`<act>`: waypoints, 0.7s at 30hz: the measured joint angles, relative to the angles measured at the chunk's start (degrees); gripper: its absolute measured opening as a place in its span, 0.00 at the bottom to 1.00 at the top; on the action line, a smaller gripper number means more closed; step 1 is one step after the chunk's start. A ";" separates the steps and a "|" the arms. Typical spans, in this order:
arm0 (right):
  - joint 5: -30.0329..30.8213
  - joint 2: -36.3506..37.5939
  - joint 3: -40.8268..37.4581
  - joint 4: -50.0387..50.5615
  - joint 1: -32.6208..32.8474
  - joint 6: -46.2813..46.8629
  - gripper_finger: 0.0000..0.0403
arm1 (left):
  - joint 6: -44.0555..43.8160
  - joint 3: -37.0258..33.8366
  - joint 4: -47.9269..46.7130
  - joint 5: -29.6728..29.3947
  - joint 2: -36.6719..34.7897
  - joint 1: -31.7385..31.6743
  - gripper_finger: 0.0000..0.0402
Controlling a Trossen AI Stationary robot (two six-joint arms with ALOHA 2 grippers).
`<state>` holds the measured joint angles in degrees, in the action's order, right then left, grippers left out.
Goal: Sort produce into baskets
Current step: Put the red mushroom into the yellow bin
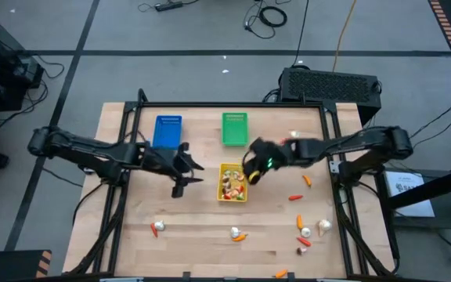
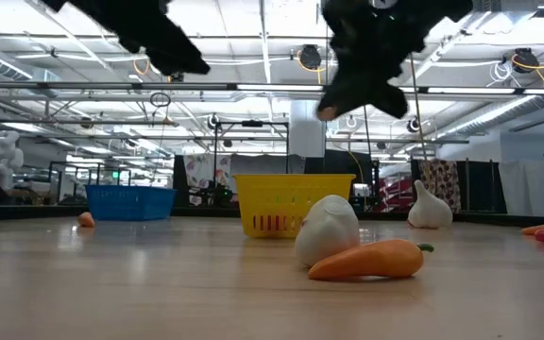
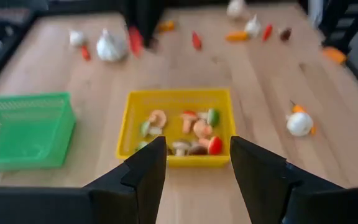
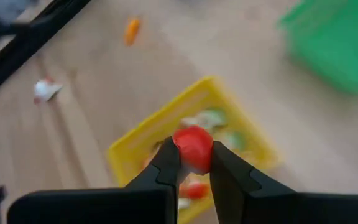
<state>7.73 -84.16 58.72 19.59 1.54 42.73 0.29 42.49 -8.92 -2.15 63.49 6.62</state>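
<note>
The bench [image 1: 202, 235] is pale planked wood with a smooth, faintly shiny top. The yellow basket [image 3: 132, 118], green basket [image 3: 23, 134] and blue basket [image 2: 130, 202] look like ribbed plastic. A red piece [image 4: 193, 148] is glossy between matt black fingers [image 4: 166, 168].

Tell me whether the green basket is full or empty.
Empty. In the left wrist view the green basket shows only its bare floor, while the yellow basket beside it holds several produce pieces.
</note>
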 joint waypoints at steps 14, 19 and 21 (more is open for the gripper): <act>4.49 -18.20 18.20 10.71 5.88 -5.06 0.21 | -5.84 -10.79 20.14 0.77 -2.76 3.37 0.46; 4.34 -18.98 19.67 13.35 6.01 -4.52 0.27 | -5.20 -10.79 20.02 0.96 -2.76 4.58 0.46; 4.33 -18.97 19.71 13.82 6.02 -4.25 0.29 | -4.33 -10.79 19.96 0.93 -2.76 4.82 0.46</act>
<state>12.05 -103.12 78.43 33.40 7.55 38.48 -4.04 31.70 11.04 -1.22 60.73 11.44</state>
